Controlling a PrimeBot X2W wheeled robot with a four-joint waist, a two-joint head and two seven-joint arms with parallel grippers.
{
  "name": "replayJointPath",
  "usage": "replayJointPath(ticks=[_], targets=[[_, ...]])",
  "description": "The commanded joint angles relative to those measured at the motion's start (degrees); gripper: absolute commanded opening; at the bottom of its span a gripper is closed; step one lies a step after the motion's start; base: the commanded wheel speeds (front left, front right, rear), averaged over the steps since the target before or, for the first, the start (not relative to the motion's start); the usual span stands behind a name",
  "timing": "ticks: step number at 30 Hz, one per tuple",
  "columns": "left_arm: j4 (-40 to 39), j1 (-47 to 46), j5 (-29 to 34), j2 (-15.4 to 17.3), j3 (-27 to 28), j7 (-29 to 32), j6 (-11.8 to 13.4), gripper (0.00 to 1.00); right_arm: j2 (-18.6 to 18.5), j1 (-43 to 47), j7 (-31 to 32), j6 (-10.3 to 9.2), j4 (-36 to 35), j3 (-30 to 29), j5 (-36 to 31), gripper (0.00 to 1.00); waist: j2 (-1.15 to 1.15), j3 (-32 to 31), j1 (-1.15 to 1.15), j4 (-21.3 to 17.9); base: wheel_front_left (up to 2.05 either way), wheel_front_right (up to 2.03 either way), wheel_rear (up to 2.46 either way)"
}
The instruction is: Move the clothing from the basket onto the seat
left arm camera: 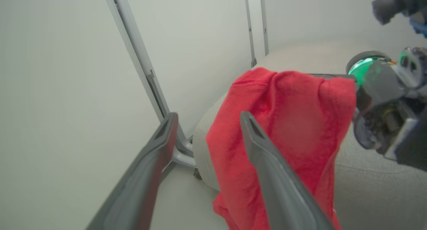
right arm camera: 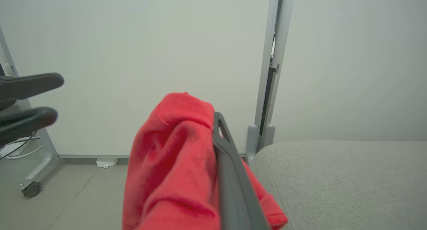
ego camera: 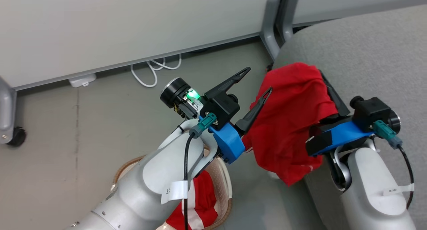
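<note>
**A:** What is held, and where is it placed in relation to the seat?

**B:** The plain red garment is pinched by the right gripper, whose fingers are pressed together with the cloth draped over them. The garment is hung at the seat's edge. Its upper folds are raised over the rim of the grey cushion, while its lower hem is left dangling beside the seat's flank, off the upholstery.

**A:** And the left gripper?

**B:** Its fingers are spread wide and nothing is carried in them. It is poised just off the seat's edge, close beside the hanging cloth. Whether the cloth is touched cannot be told.

**A:** What is left away from the seat?

**B:** The striped garment is seen lying in the basket, which is set on the floor beside the seat, under the left forearm.

**A:** How should the step in hand be done well?

**B:** The placing is judged to be under way.
- The garment should be carried further in over the seat, well past the rim, before it is released. That way its bulk is borne by the cushion and not dragged off by the hanging hem.
- It should be lowered until cloth is laid on upholstery.
- The fingers should then be parted and drawn back along their own line, so that no fold is snagged.
- The spread left fingers should be kept out of the cloth.
</note>
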Motion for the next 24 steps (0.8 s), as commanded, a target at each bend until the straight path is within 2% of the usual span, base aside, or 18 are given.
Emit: replayJointPath(ticks=[1, 14, 24], targets=[[-0.1, 0.3, 0.0, 0.4, -0.3, -0.3, 0.0, 1.0, -0.4, 0.7, 0.0, 0.02, -0.9, -1.0, -0.3, 0.0, 0.0, 1.5, 0.0, -2.1, 0.0, 0.0, 0.0], [0.4, -0.9, 0.2, 0.5, -2.2, -0.2, -0.4, 1.0, -0.2, 2.3, 0.0, 0.02, -4.4, -9.8, 0.1, 0.0, 0.0, 5.4, 0.0, -8.4, 0.0, 0.0, 0.0], [0.8, -0.8, 0.0, 0.1, -4.3, -0.1, -0.8, 1.0, 0.1, 3.8, 0.0, 0.02, -5.5, -14.2, 0.3, 0.0, 0.0, 6.8, 0.0, -10.7, 0.0, 0.0, 0.0]])
